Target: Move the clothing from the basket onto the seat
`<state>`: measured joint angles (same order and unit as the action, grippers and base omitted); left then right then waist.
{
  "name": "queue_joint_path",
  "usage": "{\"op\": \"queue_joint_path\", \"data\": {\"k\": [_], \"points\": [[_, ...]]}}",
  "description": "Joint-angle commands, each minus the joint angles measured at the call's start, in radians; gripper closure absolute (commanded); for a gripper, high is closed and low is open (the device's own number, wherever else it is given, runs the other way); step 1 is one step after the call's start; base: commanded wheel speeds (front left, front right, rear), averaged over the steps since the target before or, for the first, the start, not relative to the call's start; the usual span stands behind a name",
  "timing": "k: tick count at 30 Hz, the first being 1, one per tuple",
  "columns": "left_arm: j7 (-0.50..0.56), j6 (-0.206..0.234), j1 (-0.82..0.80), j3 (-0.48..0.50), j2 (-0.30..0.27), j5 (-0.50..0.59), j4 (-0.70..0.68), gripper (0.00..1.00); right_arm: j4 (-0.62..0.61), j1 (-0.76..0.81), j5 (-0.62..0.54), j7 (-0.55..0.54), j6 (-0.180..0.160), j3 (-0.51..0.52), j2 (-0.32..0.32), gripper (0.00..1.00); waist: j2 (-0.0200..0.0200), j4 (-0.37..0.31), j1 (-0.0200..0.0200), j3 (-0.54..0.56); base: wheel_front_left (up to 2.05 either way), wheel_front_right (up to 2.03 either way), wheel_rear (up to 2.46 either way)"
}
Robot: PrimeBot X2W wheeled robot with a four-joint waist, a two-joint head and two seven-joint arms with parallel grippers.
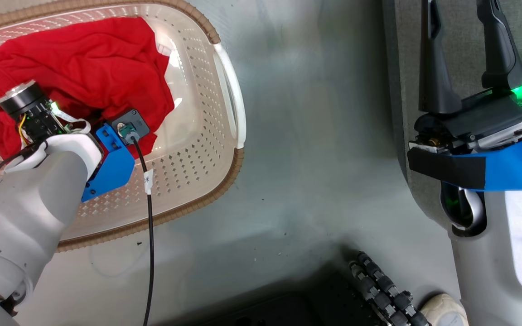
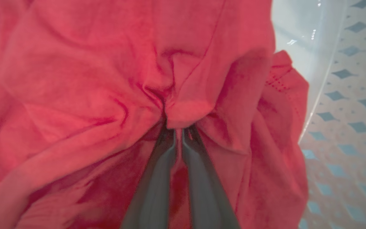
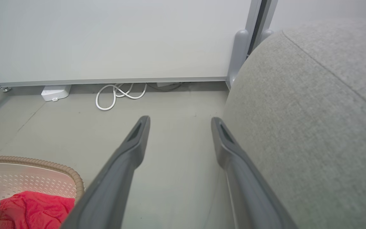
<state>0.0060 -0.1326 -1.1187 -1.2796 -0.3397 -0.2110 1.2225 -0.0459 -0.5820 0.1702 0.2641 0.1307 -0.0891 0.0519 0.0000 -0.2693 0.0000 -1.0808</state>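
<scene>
At the far left, the basket sits on the grey floor. The clothing lies inside it as one crumpled red heap, piled toward the basket's left and far side, and the perforated bottom is bare to the right of it. I cannot tell how many garments make up the heap.

The left arm reaches down into the basket from the lower left, its wrist over the near edge of the heap. A black cable runs from the wrist across the basket rim to the bottom of the head view. In the left wrist view the left gripper has its two fingers drawn almost together, with a fold of red fabric bunched at the tips and a sliver of red between them — clamped on the clothing.

A stretch of bare floor separates the basket from the seat.

On the right, the right gripper hangs with its fingers wide apart and nothing between them. In the head view the fingers point up over the seat's left edge — the seat itself bears no clothing. Past the fingers, a white cable lies looped at the foot of the pale wall.
</scene>
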Motion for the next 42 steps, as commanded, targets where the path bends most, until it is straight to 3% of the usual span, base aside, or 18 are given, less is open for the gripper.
{"op": "queue_joint_path", "data": {"k": [1, 15, 30, 36, 42], "points": [[-0.002, 0.004, 0.005, -0.003, -0.003, -0.002, 0.004, 1.00, 0.003, -0.011, 0.002, 0.001, 0.000, 0.004, -0.003, 0.00, 0.0000, 0.003, 0.0000, 0.006, 0.00, 0.00, 0.00], [-0.104, 0.004, 0.034, -0.003, 0.089, -0.063, -0.034, 1.00, 0.024, 0.016, -0.032, 0.001, 0.000, 0.037, -0.002, 0.00, 0.0000, 0.065, 0.0000, 0.122, 0.00, 0.00, 0.00], [-0.261, 0.004, 0.109, 0.013, 0.203, -0.185, -0.029, 1.00, 0.077, 0.106, -0.047, 0.001, 0.000, 0.057, 0.045, 0.00, 0.0000, 0.183, 0.0000, 0.371, 0.00, 0.00, 0.00], [-0.272, 0.011, 0.141, 0.059, 0.212, -0.222, -0.088, 1.00, 0.101, 0.165, -0.046, 0.001, 0.000, 0.067, 0.059, 0.00, 0.0000, 0.226, 0.0000, 0.479, 0.00, 0.00, 0.00], [-0.272, 0.036, 0.199, 0.134, 0.172, -0.234, -0.216, 1.00, 0.124, 0.222, -0.046, 0.001, 0.000, 0.066, 0.067, 0.00, 0.0000, 0.252, 0.0000, 0.587, 0.00, 0.00, 0.00]]}}
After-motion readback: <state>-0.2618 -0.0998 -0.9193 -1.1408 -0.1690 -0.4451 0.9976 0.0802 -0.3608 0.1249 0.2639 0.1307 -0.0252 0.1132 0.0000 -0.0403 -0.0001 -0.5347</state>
